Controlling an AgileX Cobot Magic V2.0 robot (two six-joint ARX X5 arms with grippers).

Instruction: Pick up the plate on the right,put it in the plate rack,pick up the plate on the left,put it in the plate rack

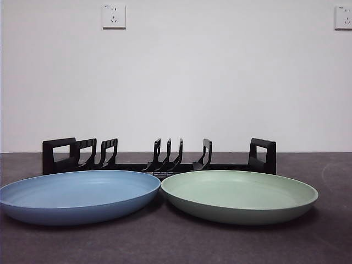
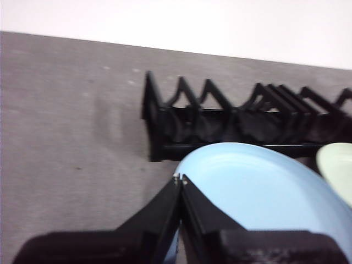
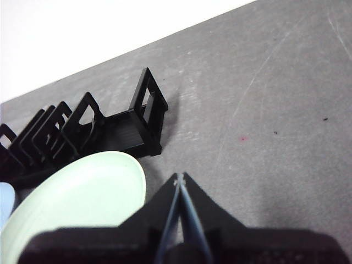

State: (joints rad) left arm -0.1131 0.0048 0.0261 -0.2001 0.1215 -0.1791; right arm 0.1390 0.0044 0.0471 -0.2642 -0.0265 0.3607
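Side by side, the blue plate (image 1: 80, 195) and green plate (image 1: 239, 193) lie touching on the surface (image 1: 176, 245) before the empty plate rack (image 1: 159, 159). Left claw (image 2: 180, 179) and right claw (image 3: 180, 179) hover, jaws together, holding nothing.

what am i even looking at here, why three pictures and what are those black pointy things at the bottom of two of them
It is a two-armed robot at a table. One picture is taken from a low camera looking across the table: a blue plate and a green plate lie flat in front of a black plate rack, which holds no plates. The other two come from cameras on each wrist. The black points are each arm's fingers: the left gripper above the blue plate's edge, the right gripper beside the green plate. Both are shut and hold nothing.
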